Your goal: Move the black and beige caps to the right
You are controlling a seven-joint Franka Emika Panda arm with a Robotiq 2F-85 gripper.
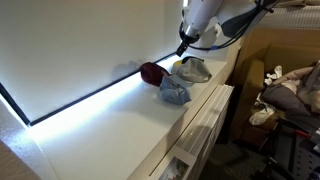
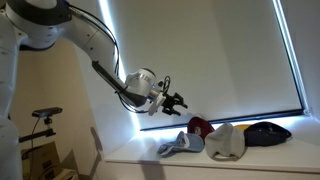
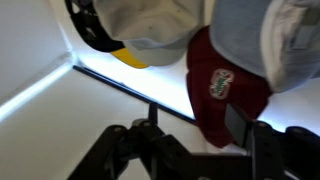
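Observation:
Several caps lie in a cluster on the white shelf. In an exterior view the black cap [image 2: 268, 132] is at the far right, the beige cap [image 2: 225, 141] beside it, then a dark red cap [image 2: 200, 126] and a grey-blue cap [image 2: 178, 146]. My gripper [image 2: 178, 100] hovers open and empty above the cluster's left side. The other exterior view shows my gripper [image 1: 183, 48] just above the beige cap [image 1: 192, 70]. In the wrist view my open fingers [image 3: 195, 130] frame the red cap [image 3: 225, 85], with the beige cap [image 3: 150, 35] and black cap [image 3: 88, 25] beyond.
The white shelf [image 1: 110, 125] runs along a lit window blind [image 2: 200, 50]. The red cap [image 1: 152, 72] and grey-blue cap [image 1: 175, 90] lie beside the beige one. Cardboard boxes and clutter [image 1: 285, 90] stand past the shelf's edge.

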